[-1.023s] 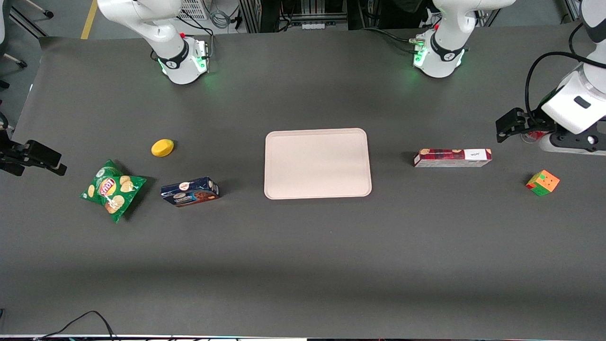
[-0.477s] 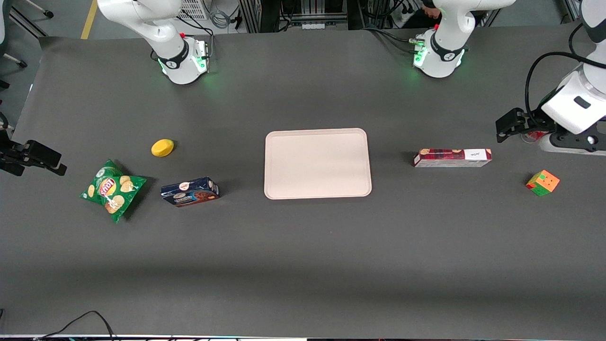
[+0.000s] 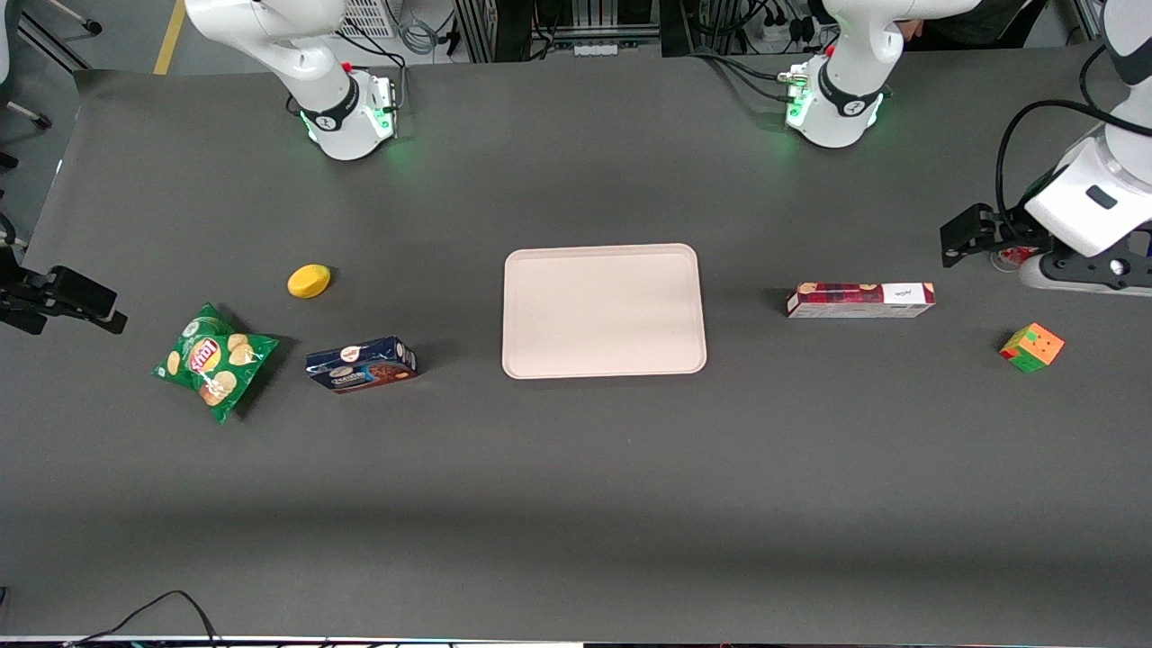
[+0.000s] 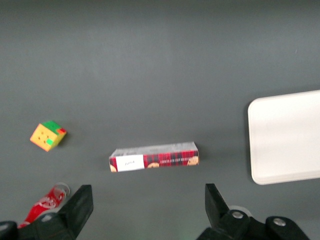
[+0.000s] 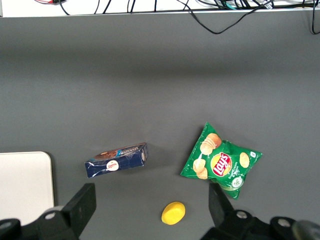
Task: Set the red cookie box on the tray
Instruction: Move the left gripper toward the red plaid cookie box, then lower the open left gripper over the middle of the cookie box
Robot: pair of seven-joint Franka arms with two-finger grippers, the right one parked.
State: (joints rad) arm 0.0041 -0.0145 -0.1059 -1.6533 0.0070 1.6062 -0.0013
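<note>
Dark grey counter carries all items, listed from the parked arm's end to the working arm's end.

Chips bag, green, lies flat. Lemon lies near it, farther from the front camera. Blue box lies between the bag and the tray.

Tray, pale pinkish-beige, sits mid-counter with nothing on it.

Red box lies on the counter, apart from the tray, toward the working arm's end, its white end section pointing away from the tray. It is not yet on the tray.

Cube, multicoloured, lies farther toward that end, slightly nearer the front camera.

Gripper hangs above the counter near the red box; fingers are spread wide, holding nothing. A red can shows by one finger.
</note>
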